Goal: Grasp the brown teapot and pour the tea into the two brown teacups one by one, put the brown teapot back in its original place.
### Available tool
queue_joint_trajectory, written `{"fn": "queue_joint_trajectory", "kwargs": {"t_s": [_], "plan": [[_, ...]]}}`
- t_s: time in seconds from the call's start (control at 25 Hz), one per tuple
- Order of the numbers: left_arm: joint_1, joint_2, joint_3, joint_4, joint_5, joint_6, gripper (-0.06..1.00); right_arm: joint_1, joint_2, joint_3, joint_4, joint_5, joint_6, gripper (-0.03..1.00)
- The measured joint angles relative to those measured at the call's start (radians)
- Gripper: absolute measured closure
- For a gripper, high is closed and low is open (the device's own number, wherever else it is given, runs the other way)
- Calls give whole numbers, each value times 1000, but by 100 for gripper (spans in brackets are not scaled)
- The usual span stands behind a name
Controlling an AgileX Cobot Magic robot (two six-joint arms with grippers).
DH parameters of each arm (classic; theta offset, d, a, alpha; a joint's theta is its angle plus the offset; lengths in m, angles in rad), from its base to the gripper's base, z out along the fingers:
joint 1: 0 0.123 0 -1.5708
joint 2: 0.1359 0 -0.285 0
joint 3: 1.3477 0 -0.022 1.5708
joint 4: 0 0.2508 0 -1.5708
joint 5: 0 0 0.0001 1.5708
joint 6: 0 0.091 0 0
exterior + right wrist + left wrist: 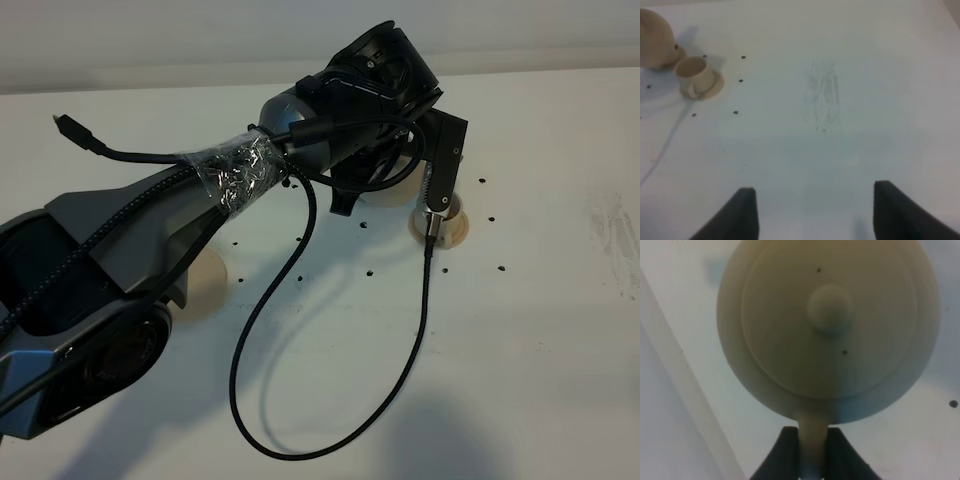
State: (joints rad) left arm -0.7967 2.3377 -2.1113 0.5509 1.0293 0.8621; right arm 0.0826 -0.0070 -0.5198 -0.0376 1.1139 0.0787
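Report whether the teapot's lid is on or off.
On. The left wrist view shows the knobbed lid seated flush inside the rim of the brown teapot, knob centred.

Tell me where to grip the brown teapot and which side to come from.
Grip the loop handle, coming in from the handle side. The brown teapot is round, wide and smooth, and its lid knob would probably lift only the lid. The handle is the one narrow part the fingers can span. The left gripper straddles it there.
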Motion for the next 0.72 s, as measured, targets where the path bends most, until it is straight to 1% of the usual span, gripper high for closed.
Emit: {"fn": "queue_joint_trajectory", "kwargs": {"t_s": [0.72], "plan": [[0,0,0,14,0,64,94,0,0,0,0,0,0,48]]}}
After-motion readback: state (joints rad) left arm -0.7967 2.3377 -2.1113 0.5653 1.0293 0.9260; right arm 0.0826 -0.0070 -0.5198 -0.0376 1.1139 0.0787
